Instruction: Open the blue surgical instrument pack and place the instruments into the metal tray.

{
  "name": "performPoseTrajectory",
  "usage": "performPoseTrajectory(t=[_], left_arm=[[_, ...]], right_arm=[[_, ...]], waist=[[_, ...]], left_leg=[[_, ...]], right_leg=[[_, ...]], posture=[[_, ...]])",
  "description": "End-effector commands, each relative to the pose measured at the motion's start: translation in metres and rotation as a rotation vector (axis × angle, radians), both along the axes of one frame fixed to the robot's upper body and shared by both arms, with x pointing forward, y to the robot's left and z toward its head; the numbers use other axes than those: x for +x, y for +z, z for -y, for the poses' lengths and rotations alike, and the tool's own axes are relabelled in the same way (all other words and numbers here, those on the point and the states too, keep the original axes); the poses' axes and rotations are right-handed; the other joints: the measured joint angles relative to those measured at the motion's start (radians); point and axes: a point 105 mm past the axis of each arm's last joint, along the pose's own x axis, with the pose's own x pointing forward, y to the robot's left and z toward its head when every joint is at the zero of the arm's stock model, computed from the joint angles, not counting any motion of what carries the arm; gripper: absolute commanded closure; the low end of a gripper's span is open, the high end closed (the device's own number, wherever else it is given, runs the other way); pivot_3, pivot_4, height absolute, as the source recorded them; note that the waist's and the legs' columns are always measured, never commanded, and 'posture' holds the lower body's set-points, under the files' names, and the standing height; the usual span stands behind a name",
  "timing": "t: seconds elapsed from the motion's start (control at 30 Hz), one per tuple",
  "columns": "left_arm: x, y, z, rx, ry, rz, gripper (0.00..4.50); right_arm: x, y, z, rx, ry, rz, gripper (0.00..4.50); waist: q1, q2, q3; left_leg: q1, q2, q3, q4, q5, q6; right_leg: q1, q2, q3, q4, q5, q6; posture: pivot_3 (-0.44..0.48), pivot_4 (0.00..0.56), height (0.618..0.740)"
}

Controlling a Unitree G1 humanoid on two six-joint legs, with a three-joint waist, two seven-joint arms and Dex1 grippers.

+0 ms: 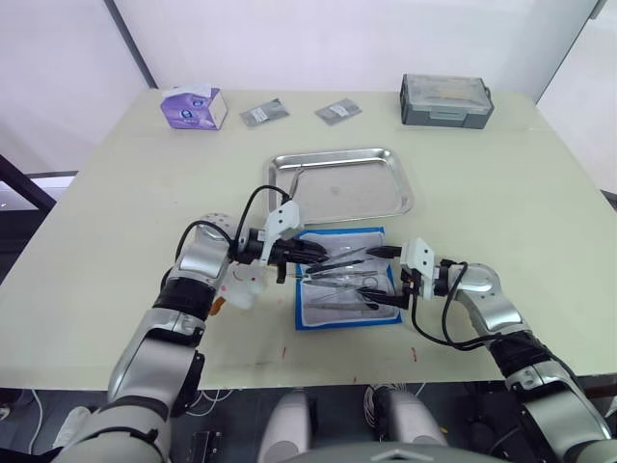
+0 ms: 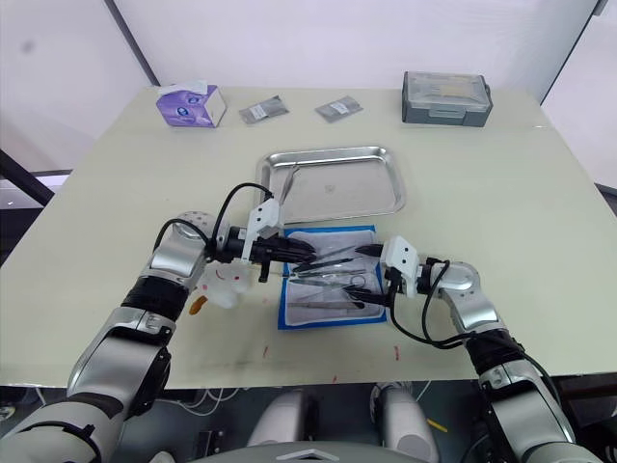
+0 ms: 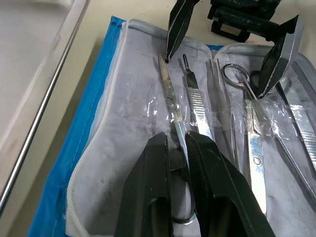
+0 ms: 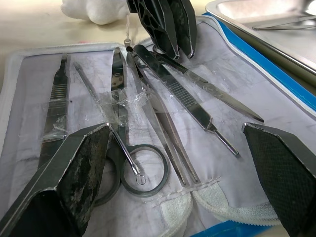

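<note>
The blue surgical instrument pack [image 1: 348,279] lies open on the table [image 1: 116,193] just in front of the metal tray [image 1: 339,183], its pale lining up and the instruments [image 4: 148,108] lined side by side under clear pocket strips. One thin tool [image 1: 297,179] already lies in the tray, near its left rim.

My left fingers [image 3: 183,165] are nearly closed around a pair of scissors [image 3: 174,118], not yet gripping the shank just above the ring handles. My right fingers [image 4: 182,173] are spread wide and hold nothing, hovering by another pair of ring handles at the right end of the pack.

The main risk I see is the clear strip across the scissors. If I lift straight up, the blades could catch under it and drag the whole pack along, or the scissors could twist out of my narrow pinch. I judge a slide along their length, out of the pocket, to be safer. The neighbouring scalpel handle lies almost touching the scissors, so a tilted pull could snag it too. My right fingers sit close to the same tools, and the two hands could collide over the pack.
</note>
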Motion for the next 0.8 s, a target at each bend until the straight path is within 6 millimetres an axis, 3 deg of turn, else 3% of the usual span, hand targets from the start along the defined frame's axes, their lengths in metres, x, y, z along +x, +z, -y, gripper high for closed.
performPoseTrajectory(t=[0.03, 0.1, 0.17, 0.8], left_arm=[[0.0, 0.005, 0.001, -0.003, 0.001, 0.009, 3.88], [0.0, 0.005, 0.001, 0.005, 0.002, 0.012, 3.88], [0.002, 0.004, 0.001, 0.013, 0.012, 0.036, 3.33], [-0.006, -0.006, 0.007, 0.023, -0.012, 0.037, 3.33]], right_arm=[[-0.025, -0.068, 0.022, -0.164, -0.037, -0.235, 0.0], [-0.026, -0.068, 0.022, -0.164, -0.037, -0.235, 0.0], [-0.026, -0.068, 0.021, -0.164, -0.037, -0.235, 0.0], [-0.025, -0.067, 0.022, -0.161, -0.04, -0.232, 0.0]], waist=[[0.0, 0.0, 0.0], [0.0, 0.0, 0.0], [0.0, 0.0, 0.0], [0.0, 0.0, 0.0]], left_leg=[[0.0, 0.0, 0.0, 0.0, 0.0, 0.0], [0.0, 0.0, 0.0, 0.0, 0.0, 0.0], [0.0, 0.0, 0.0, 0.0, 0.0, 0.0], [0.0, 0.0, 0.0, 0.0, 0.0, 0.0]], right_leg=[[0.0, 0.0, 0.0, 0.0, 0.0, 0.0], [0.0, 0.0, 0.0, 0.0, 0.0, 0.0], [0.0, 0.0, 0.0, 0.0, 0.0, 0.0], [0.0, 0.0, 0.0, 0.0, 0.0, 0.0]], posture=[[0.0, 0.15, 0.734], [0.0, 0.15, 0.734], [0.0, 0.15, 0.734], [0.0, 0.15, 0.734]])
